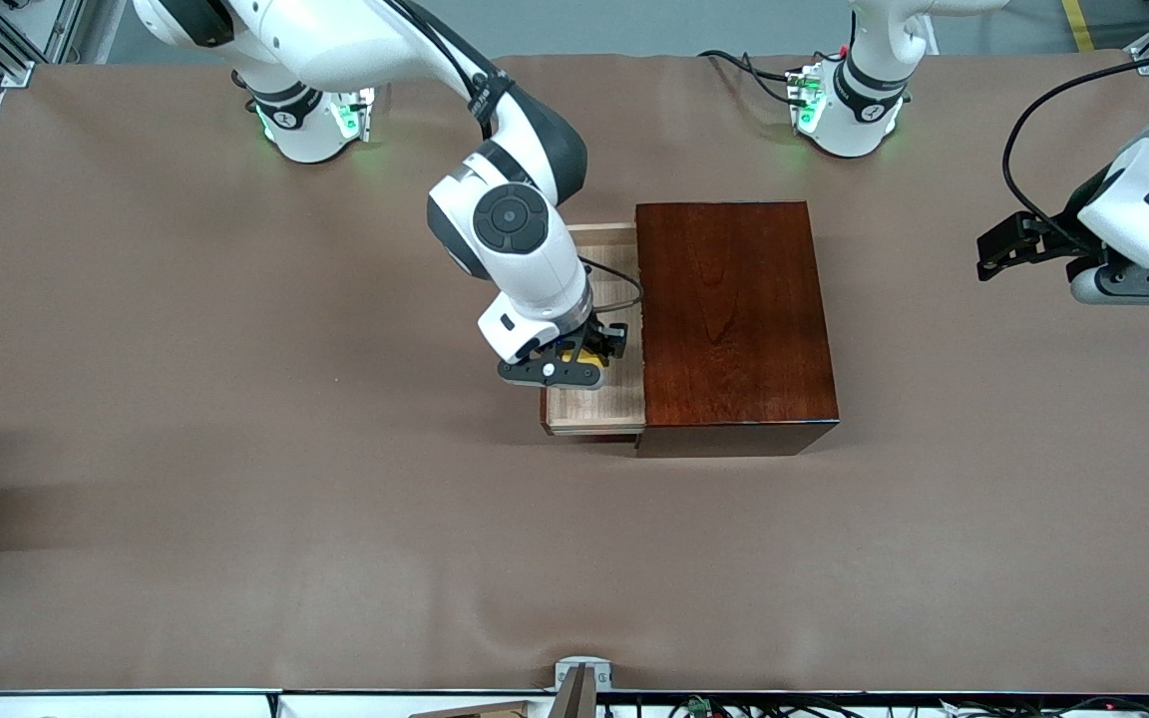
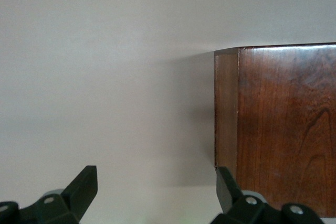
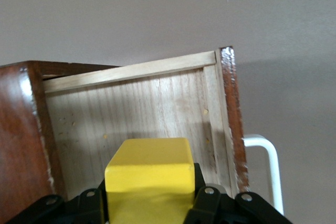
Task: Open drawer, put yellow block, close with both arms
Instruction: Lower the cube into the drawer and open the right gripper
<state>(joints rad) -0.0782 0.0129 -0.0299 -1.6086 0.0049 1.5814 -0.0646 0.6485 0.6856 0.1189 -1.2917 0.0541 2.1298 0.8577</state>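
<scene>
The yellow block [image 3: 149,174] is pinched in the right jaws [image 1: 589,356], held over the pale tray of the drawer [image 1: 602,404], which is pulled out of the wooden box [image 1: 734,314]. The left jaws [image 2: 152,195] are spread, waiting above the counter [image 1: 235,399] beside the box.

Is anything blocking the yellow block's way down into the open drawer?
Nothing visible. The right end effector holds the yellow block directly over the open drawer, whose bare wood floor lies below it.
</scene>
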